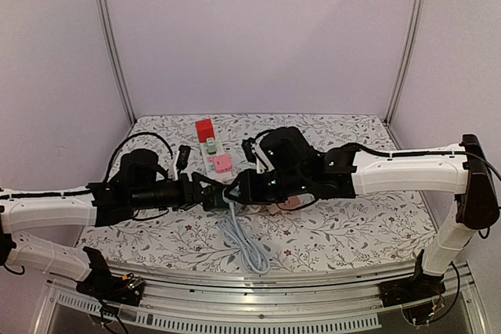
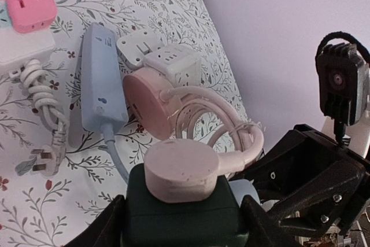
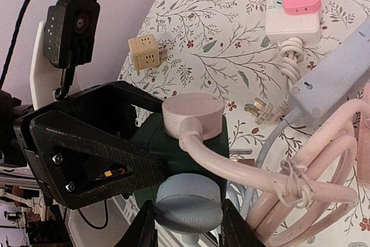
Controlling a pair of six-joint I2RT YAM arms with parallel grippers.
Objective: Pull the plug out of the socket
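The grasp looked made and the pull not yet begun: the left gripper (image 2: pixel 182 227), part-spread, clamped the dark green socket cube (image 2: pixel 179 212) at mid-table, with a pink plug (image 2: pixel 182 169) seated on its twelve-o'clock face. The right gripper (image 3: pixel 188 227) pinched the blue-grey plug (image 3: pixel 188 205) on the cube's six-o'clock face (right wrist view). The next move probably called for a straight pull away from the cube while the left braced it.
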